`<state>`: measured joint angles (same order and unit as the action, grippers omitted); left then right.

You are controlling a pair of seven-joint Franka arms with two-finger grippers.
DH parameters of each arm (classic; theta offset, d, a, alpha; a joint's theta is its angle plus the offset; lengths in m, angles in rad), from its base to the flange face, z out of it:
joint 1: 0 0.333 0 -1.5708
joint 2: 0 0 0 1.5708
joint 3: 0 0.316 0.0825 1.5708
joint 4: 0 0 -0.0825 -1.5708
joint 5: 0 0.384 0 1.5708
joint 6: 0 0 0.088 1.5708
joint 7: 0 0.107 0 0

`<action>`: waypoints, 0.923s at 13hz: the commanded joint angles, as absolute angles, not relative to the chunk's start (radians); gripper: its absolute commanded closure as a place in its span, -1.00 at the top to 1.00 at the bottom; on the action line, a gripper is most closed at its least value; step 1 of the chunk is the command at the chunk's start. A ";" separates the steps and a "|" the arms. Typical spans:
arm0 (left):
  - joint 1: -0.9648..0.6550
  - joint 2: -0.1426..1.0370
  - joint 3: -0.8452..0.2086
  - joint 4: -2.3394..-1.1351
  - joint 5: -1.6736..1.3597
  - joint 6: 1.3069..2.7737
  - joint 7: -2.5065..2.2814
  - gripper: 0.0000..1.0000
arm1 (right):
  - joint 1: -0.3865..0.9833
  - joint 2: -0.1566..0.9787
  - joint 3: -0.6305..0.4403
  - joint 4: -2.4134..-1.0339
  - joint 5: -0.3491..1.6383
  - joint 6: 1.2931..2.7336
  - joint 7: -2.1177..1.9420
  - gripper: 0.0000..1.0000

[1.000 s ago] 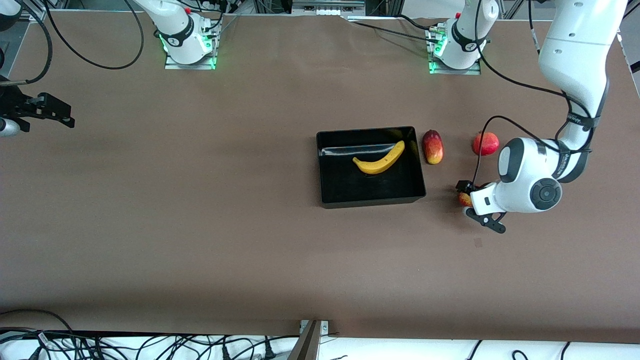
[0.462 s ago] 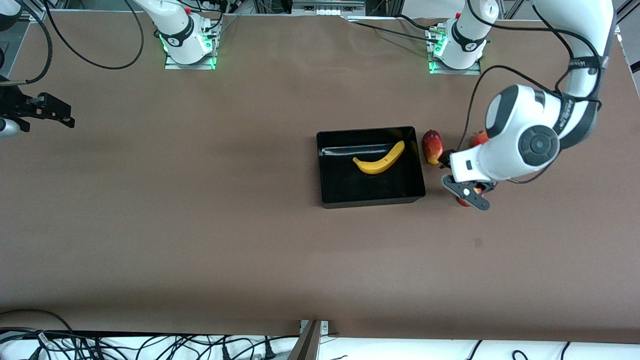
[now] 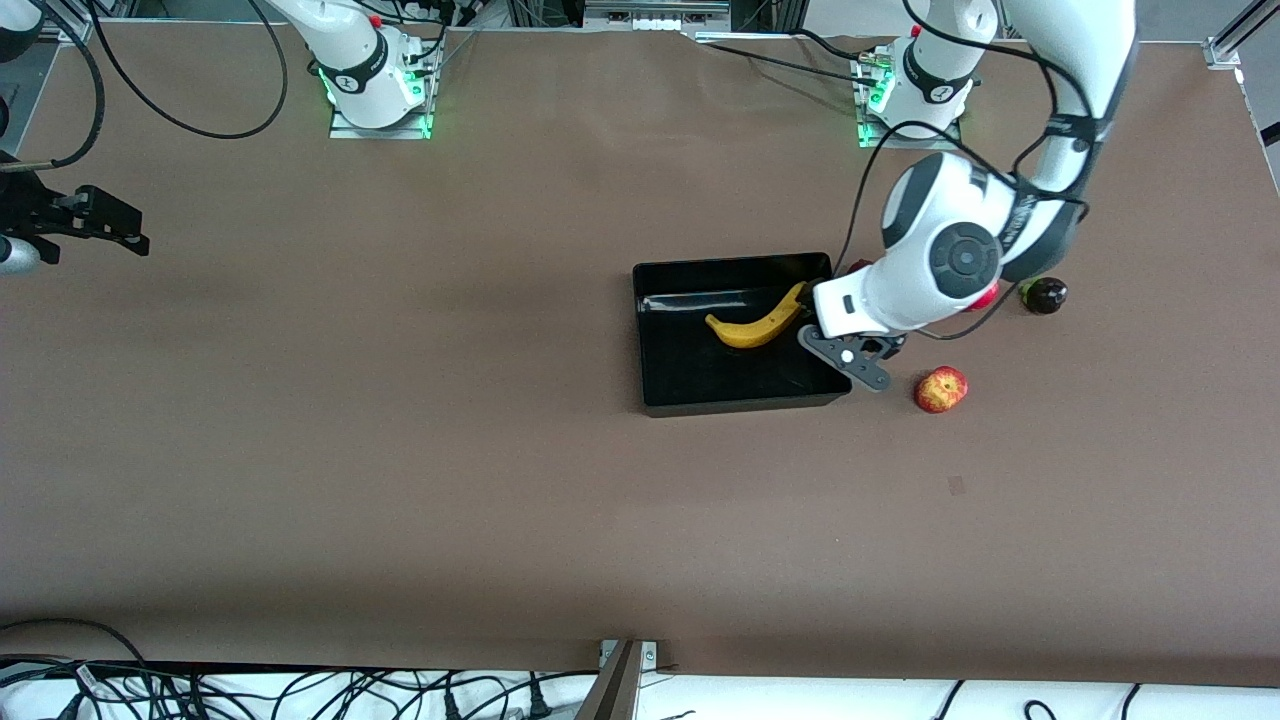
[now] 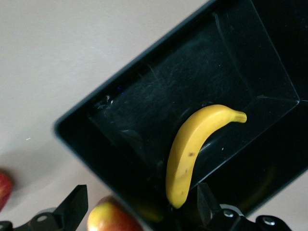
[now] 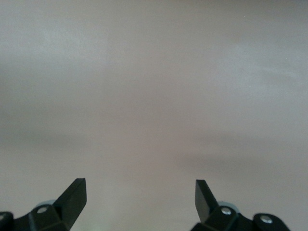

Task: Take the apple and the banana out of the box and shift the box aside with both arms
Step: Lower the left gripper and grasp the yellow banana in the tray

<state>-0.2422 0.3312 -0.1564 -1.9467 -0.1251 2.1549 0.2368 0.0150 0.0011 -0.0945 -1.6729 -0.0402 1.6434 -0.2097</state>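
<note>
A brown surface [image 3: 400, 450] is carrying a black box [image 3: 660, 400] near its middle, cables trailing along both long edges. The banana [image 3: 758, 324] is lying inside the box, its blossom end pointing toward the box's 2 o'clock corner. The apple [image 3: 940, 389] is already sitting out on the surface, at about 4 o'clock from the box and apart from it.

The left gripper [image 3: 838, 352] is hovering over the box wall at the left arm's end, jaws spread wide and holding nothing. The right gripper [image 3: 95, 225] is waiting over bare surface at the right arm's end, jaws equally wide and empty.

The risk, as I judge it, is one finger coming down on the box wall instead of inside, tipping the box, or the jaws closing on the tapered tip and letting the banana slip.

The left wrist view is showing the banana's tip lying between its fingers [image 4: 77, 204], with a mango just outside the wall; the front view is hiding that alignment under the wrist. Only the front view is showing a dark round fruit [image 3: 1043, 295] at 3 o'clock from the box.
</note>
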 commanded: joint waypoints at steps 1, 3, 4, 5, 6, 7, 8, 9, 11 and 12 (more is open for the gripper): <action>-0.282 0.356 -0.149 -2.003 -0.149 2.259 0.232 1.00 | 0.006 0.006 -0.087 -1.655 -0.032 1.632 -0.219 1.00; -0.310 0.386 -0.167 -2.014 -0.147 2.284 0.229 1.00 | 0.006 0.006 -0.087 -1.655 -0.032 1.631 -0.219 1.00; -0.313 0.406 -0.172 -2.020 -0.146 2.321 0.226 1.00 | 0.006 0.006 -0.087 -1.655 -0.032 1.631 -0.219 1.00; -0.314 0.423 -0.175 -2.031 -0.146 2.360 0.225 1.00 | 0.006 0.006 -0.087 -1.654 -0.032 1.631 -0.219 1.00; -0.324 0.439 -0.176 -2.036 -0.146 2.390 0.225 1.00 | 0.006 0.006 -0.087 -1.655 -0.032 1.631 -0.219 1.00; -0.333 0.455 -0.176 -2.037 -0.146 2.407 0.225 1.00 | 0.006 0.006 -0.087 -1.655 -0.032 1.632 -0.219 1.00; -0.337 0.469 -0.175 -2.039 -0.143 2.430 0.225 1.00 | 0.006 0.006 -0.087 -1.655 -0.032 1.632 -0.219 1.00; -0.337 0.483 -0.175 -2.045 -0.135 2.453 0.225 1.00 | 0.006 0.006 -0.087 -1.654 -0.032 1.632 -0.219 1.00; -0.337 0.511 -0.175 -2.063 -0.132 2.496 0.227 1.00 | 0.006 0.006 -0.087 -1.655 -0.032 1.632 -0.219 1.00; -0.337 0.524 -0.175 -2.063 -0.132 2.503 0.227 1.00 | 0.006 0.006 -0.087 -1.654 -0.032 1.632 -0.219 1.00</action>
